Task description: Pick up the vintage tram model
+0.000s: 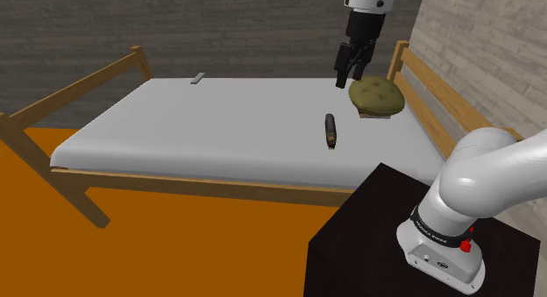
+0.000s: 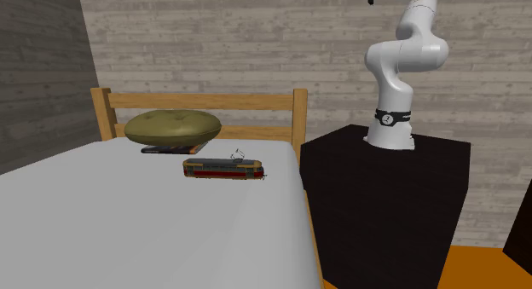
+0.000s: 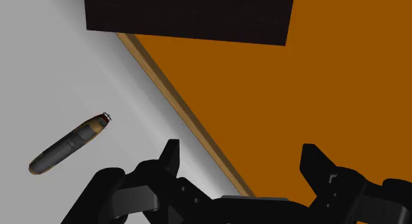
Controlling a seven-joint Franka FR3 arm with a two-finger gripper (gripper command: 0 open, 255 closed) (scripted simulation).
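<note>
The tram model (image 1: pixel 330 130) is a long, narrow dark toy with red and yellow sides (image 2: pixel 222 169), lying on the white bed sheet near the pillow end. My black gripper (image 1: pixel 350 65) hangs high above the bed, up and a little toward the headboard from the tram, well apart from it. From the wrist, the tram (image 3: pixel 66 145) lies off to one side of the gripper (image 3: pixel 241 163), whose fingers stand wide apart with nothing between them. The gripper is open.
An olive round cushion (image 1: pixel 377 95) rests on a flat dark thing by the wooden headboard (image 2: pixel 201 102). A small grey flat object (image 1: pixel 198 78) lies at the bed's far edge. My black stand (image 1: pixel 412 243) adjoins the bed (image 1: pixel 175 129); orange floor (image 3: pixel 277 97) surrounds it.
</note>
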